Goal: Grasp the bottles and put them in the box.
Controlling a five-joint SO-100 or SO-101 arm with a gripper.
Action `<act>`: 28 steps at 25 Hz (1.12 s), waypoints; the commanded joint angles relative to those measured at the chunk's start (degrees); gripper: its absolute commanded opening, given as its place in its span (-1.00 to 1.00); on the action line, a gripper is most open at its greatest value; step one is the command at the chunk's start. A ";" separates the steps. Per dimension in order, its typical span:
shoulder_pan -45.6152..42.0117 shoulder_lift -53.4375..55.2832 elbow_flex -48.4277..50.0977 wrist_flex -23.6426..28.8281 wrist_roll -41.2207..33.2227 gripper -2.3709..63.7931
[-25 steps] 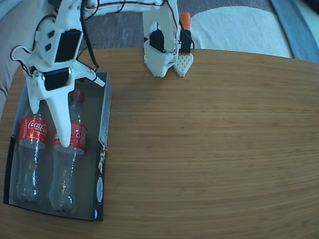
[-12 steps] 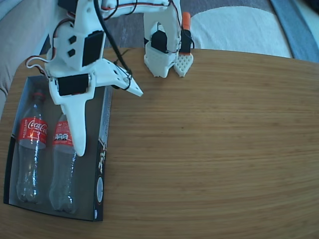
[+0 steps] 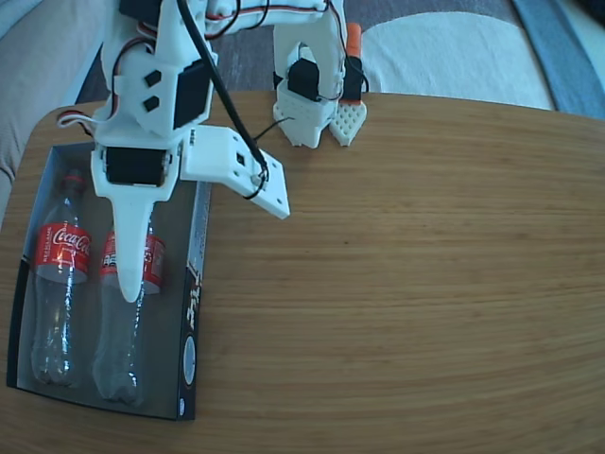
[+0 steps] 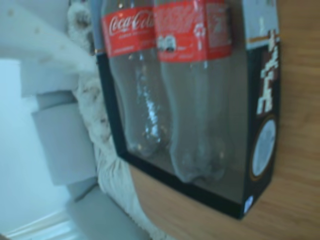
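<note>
We saw bright, even daylight in the fixed view, soft shadows, mild fisheye bending at the table (image 3: 425, 284) edges. The wrist view was soft and blurred throughout, washed pale at its left, with faint glare on the bottles (image 4: 170, 100).

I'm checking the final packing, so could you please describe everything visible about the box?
The box is a shallow rectangular cardboard tray, grey inside, its black outer sides bearing white print and an oval mark. It lies flat at the wooden table's left edge in the fixed view, open on top. Two Coca-Cola bottles lie inside side by side, nearly filling it, caps toward the arm's base. The open gripper hangs above without touching it.
</note>
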 commanded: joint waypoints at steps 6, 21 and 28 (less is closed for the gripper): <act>-1.93 10.46 12.04 0.70 3.52 0.67; -4.31 31.20 44.91 -5.36 3.60 0.67; -4.39 39.11 54.23 -7.29 7.29 0.67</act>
